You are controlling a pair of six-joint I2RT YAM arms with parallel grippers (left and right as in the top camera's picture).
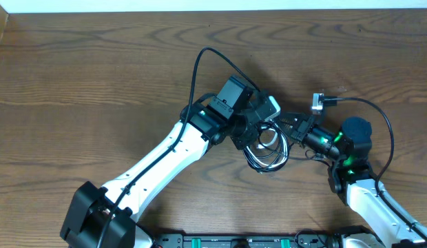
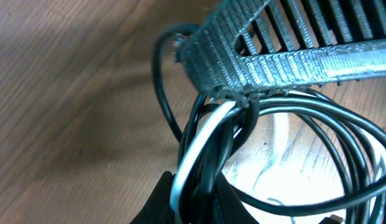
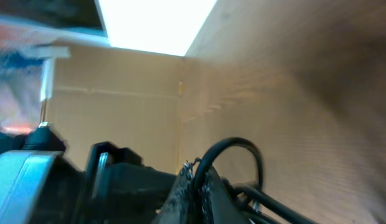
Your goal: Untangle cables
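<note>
The cables (image 1: 268,155) hang as a small bundle of black and white loops above the wooden table, between my two grippers. My left gripper (image 1: 251,134) comes in from the left and is shut on the bundle. In its wrist view the white cable (image 2: 193,155) and the black cables (image 2: 324,118) run together into the left gripper (image 2: 196,202). My right gripper (image 1: 288,129) reaches in from the right. Its ribbed grey finger (image 2: 274,62) meets the bundle from above. In the right wrist view the right gripper (image 3: 196,186) is shut on one black cable loop (image 3: 243,146).
A thick black robot wire (image 1: 200,65) arcs up from the left wrist. Another (image 1: 386,127) loops from a silver connector (image 1: 318,102) round the right arm. The left arm's body (image 3: 31,180) fills the lower left of the right wrist view. The wooden table (image 1: 76,83) reaches a white strip at the back.
</note>
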